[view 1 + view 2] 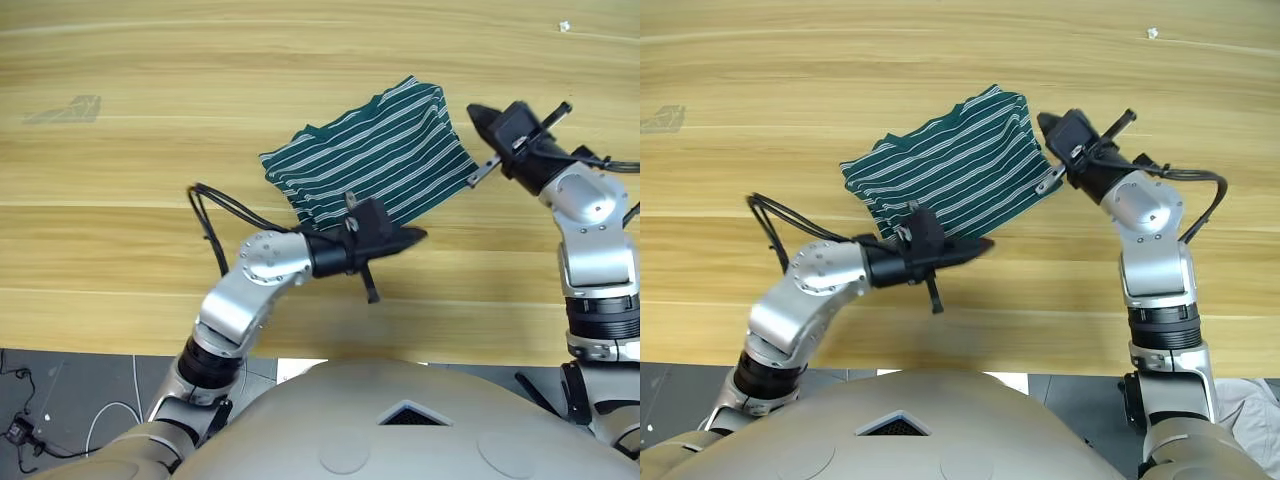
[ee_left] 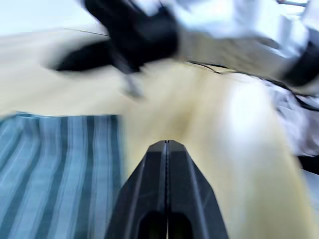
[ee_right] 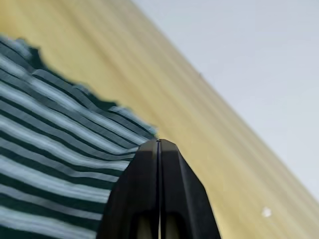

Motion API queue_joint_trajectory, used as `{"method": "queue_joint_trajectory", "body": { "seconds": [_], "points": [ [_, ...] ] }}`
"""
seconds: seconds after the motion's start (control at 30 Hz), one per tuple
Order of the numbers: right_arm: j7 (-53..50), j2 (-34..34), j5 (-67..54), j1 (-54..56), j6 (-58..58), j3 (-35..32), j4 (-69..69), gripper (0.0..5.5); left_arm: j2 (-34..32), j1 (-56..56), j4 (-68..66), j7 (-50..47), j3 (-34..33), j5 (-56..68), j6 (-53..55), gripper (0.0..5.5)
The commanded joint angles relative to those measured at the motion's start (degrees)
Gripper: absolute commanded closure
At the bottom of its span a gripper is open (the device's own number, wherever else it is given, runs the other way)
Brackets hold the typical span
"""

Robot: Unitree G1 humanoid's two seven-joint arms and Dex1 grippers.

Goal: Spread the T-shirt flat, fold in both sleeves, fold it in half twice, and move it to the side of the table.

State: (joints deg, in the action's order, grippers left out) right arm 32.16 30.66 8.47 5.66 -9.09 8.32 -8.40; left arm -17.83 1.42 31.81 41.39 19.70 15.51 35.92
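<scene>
The T-shirt (image 1: 370, 160), dark green with thin white stripes, lies folded into a compact rectangle on the wooden table (image 1: 120, 250), turned at an angle. My left gripper (image 1: 418, 236) hovers shut just off the shirt's near edge, holding nothing; its joined fingers (image 2: 167, 164) show over bare wood beside the striped cloth (image 2: 55, 169). My right gripper (image 1: 474, 112) is shut and empty at the shirt's right side, close to its far right corner. Its closed fingers (image 3: 158, 164) point past the shirt's edge (image 3: 60, 149).
A small white scrap (image 1: 564, 27) lies far back on the right of the table. A faint grey mark (image 1: 65, 109) sits at the far left. The table's near edge (image 1: 100, 347) runs just in front of my arms, with cables on the floor below.
</scene>
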Motion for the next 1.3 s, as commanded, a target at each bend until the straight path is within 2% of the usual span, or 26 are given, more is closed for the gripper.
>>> {"method": "queue_joint_trajectory", "body": {
  "seconds": [0.03,0.17,0.4,0.47,0.57,0.8,1.03,1.3],
  "points": [
    [2.75,0.9,4.44,-3.44,-4.35,6.8,0.62,5.48,-5.25,9.39,-8.57,-2.68,-7.29,-3.92,-2.13,5.5],
    [3.09,-0.43,6.24,-1.5,-6.21,9.89,5.56,5.48,-9.4,18.3,-25.26,-4.72,-4.0,-14.07,-9.87,5.5],
    [-0.87,-3.52,7.24,7.85,-4.46,9.97,23.59,5.48,-7.2,34.44,-67.75,-6.05,0.92,-24.71,-23.76,5.5],
    [-0.74,-3.56,7.29,8.94,-3.64,10.57,26.31,5.48,-6.63,36.42,-75.56,-4.64,1.88,-26.3,-26.18,5.5],
    [-0.18,-3.18,7.47,10.85,-2.12,11.11,30.24,5.48,-6.35,36.56,-80.0,0.26,2.22,-26.29,-28.31,5.5],
    [0.19,-4.96,9.39,19.4,1.91,13.64,42.19,5.48,-4.91,30.67,-76.27,4.66,1.28,-24.38,-29.53,5.5],
    [-0.82,-5.42,12.27,29.48,13.44,15.54,59.01,5.48,-6.33,14.45,-45.1,6.5,1.31,-20.06,-21.26,5.5],
    [-4.98,-7.61,14.81,37.87,24.1,16.05,73.89,5.48,-7.27,4.06,-27.09,4.66,2.31,-18.77,-14.41,5.5]
  ]
}}
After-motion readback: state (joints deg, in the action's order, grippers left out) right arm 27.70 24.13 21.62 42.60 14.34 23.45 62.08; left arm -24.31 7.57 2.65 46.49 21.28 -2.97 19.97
